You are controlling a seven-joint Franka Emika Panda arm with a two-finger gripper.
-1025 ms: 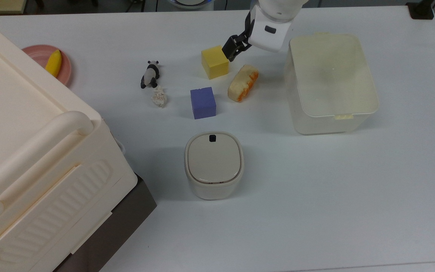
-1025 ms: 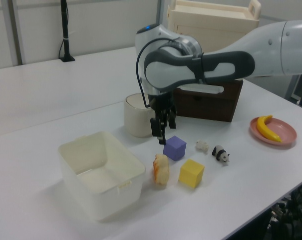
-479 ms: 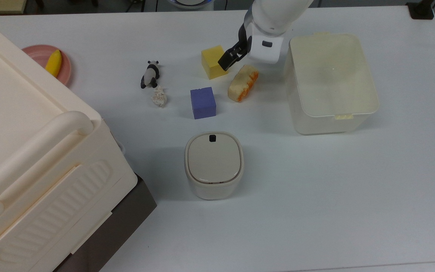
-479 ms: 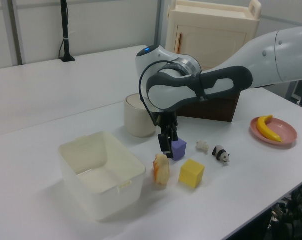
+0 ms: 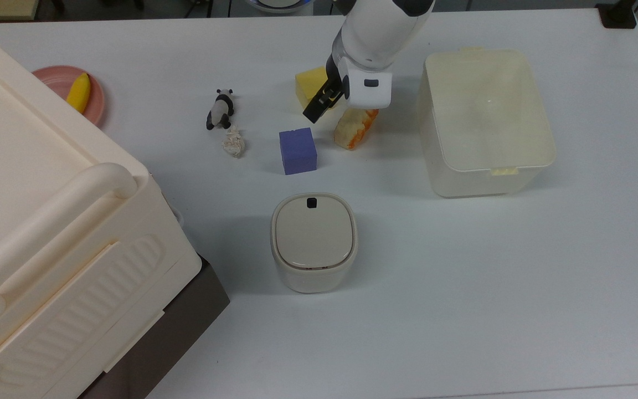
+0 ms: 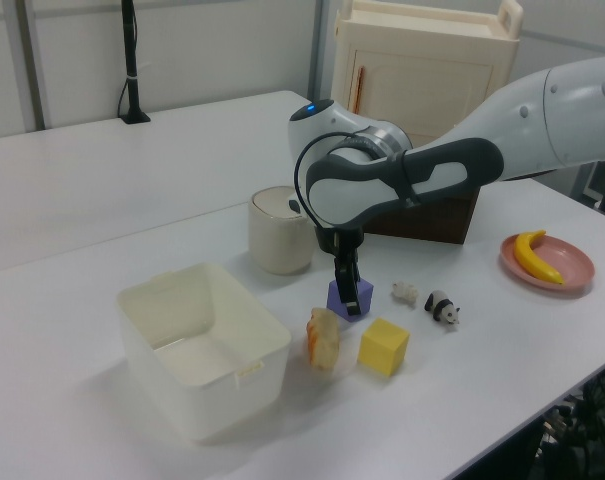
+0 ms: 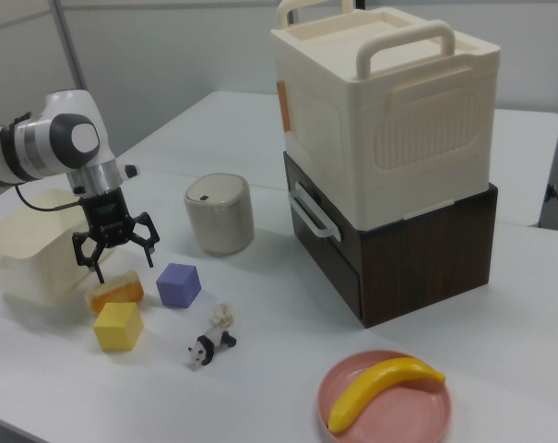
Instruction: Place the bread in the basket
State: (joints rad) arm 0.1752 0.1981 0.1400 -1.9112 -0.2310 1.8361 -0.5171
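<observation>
In the right view, at the frame's left, the gripper [image 7: 115, 250] hangs just above the bread [image 7: 114, 290] with its fingers spread wide, one to each side of the loaf and clear of it. The top view, upper centre, shows a single dark finger [image 5: 317, 108] poking out from under the white wrist, which covers the far end of the bread [image 5: 350, 132]. The loaf lies on the table [image 5: 463, 288] between the yellow cube [image 5: 309, 84] and the basket [image 5: 485, 166]. In the left view's centre the bread [image 6: 322, 340] sits just beside the basket [image 6: 197, 350], in front of the purple cube [image 6: 350, 297].
</observation>
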